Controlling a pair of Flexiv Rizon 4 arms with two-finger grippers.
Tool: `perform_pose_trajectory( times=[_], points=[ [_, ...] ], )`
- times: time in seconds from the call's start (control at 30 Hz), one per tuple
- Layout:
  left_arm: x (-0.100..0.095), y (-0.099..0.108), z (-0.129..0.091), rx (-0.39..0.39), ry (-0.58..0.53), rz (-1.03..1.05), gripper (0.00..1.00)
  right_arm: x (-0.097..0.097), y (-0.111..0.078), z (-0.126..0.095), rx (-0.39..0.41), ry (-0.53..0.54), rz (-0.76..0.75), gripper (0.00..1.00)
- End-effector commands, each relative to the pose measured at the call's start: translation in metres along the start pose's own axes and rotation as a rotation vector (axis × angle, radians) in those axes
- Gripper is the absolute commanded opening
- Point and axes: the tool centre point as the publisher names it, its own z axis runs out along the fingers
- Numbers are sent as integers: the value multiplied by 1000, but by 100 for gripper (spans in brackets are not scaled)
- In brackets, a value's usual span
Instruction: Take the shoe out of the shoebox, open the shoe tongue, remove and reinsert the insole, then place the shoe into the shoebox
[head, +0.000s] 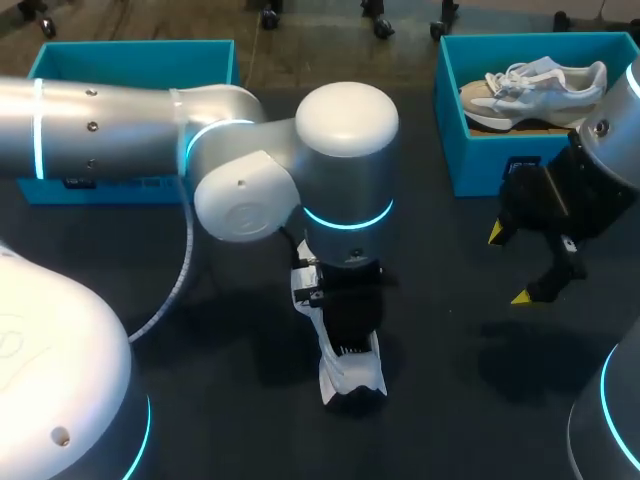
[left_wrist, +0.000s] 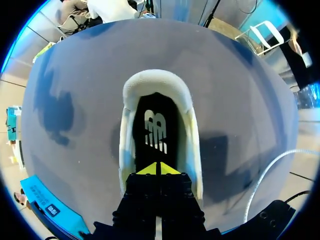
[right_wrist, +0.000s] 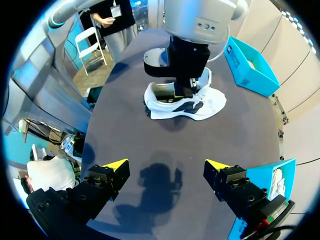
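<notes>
Left gripper: tips closed together, down inside the shoe on the table, over the insole; pinch unconfirmed. Shoe's long axis runs straight ahead, heel nearest. Right gripper spread, empty, well apart.

White logo mark on black insole, blue box label illegible

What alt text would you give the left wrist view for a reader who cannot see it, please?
The left claw, its yellow tips pressed together, is in the opening of a white shoe standing on the table, just over the black insole. Whether it pinches the insole cannot be seen.
</notes>
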Motion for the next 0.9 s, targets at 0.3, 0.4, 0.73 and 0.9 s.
perform_pose_trajectory(
  times=[0.3, 0.4, 0.73, 0.9],
  points=[
    [13, 8, -4, 19, 11, -37, 100, -1, 0, 2, 2, 2, 0, 100],
    [17, 8, -5, 25, 10, -43, 100, -1, 0, 2, 2, 2, 0, 100],
    [7, -6, -5, 29, -13, 30, 100, -1, 0, 2, 2, 2, 0, 100],
    [7, -3, -9, 38, -23, 39, 100, -1, 0, 2, 2, 2, 0, 100]
  ],
)
